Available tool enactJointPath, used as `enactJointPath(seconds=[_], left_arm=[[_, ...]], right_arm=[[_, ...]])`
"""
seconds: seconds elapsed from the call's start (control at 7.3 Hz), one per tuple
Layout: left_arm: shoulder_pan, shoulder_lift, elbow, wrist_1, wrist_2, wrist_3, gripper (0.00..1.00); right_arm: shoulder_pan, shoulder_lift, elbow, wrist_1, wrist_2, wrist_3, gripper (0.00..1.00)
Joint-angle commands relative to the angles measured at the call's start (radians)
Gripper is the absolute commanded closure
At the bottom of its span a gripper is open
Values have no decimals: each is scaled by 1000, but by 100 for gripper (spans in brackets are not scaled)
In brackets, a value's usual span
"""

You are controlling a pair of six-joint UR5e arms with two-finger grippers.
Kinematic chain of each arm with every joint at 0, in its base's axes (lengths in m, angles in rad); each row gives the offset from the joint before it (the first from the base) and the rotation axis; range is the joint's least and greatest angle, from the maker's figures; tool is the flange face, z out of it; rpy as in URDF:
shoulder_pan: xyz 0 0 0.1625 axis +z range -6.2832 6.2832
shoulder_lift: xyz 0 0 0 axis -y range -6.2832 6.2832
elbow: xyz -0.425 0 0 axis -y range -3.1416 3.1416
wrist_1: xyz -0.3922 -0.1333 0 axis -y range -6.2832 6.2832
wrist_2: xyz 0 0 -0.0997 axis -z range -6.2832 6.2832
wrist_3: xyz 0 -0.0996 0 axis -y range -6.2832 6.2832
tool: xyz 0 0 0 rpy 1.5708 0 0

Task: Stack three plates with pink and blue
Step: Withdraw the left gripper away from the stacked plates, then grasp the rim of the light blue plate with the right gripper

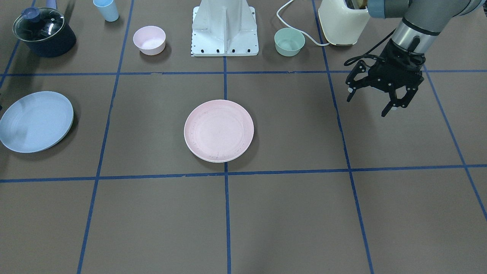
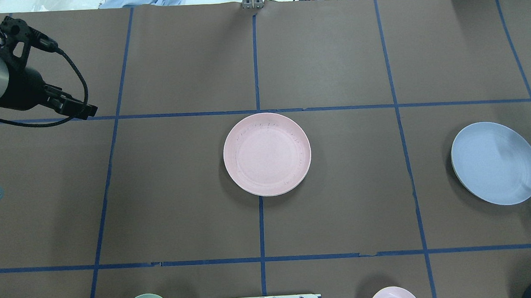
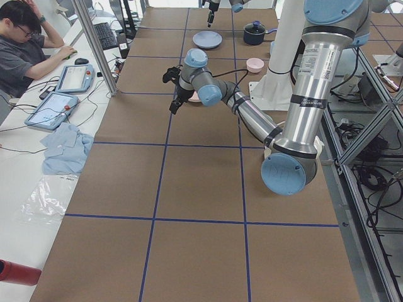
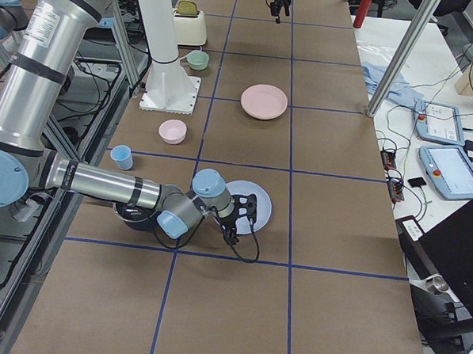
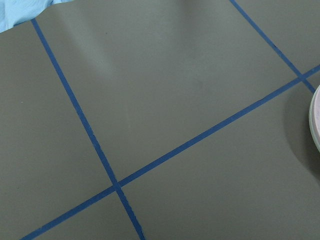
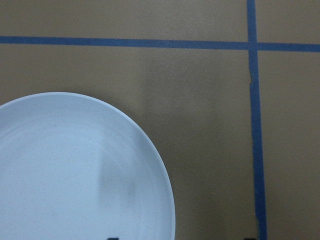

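Observation:
The pale pink plate lies flat at the table's middle and also shows in the overhead view. A paler rim shows under its edge. No cream-white plate lies on its own. The light blue plate lies far off on my right side. My left gripper hangs open and empty above bare table, well away from the pink plate. My right gripper hovers at the blue plate's outer edge. In the right wrist view its two tips are far apart at the bottom edge, on either side of the blue plate's rim.
Along the robot's side stand a lidded dark pot, a blue cup, a small pink bowl, the arm base, a small green bowl and a cream toaster. An operator sits beyond the far edge.

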Motion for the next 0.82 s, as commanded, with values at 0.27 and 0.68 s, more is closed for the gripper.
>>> enactJointPath(seconds=[0.27,0.68], left_arm=[[-5,-4,1,0,8,1,0],[-5,-7,1,0,8,-2,0]], right_arm=[[-74,14,-55,38,-17,28,43],[-83,37,-76,38,-17,28,100]])
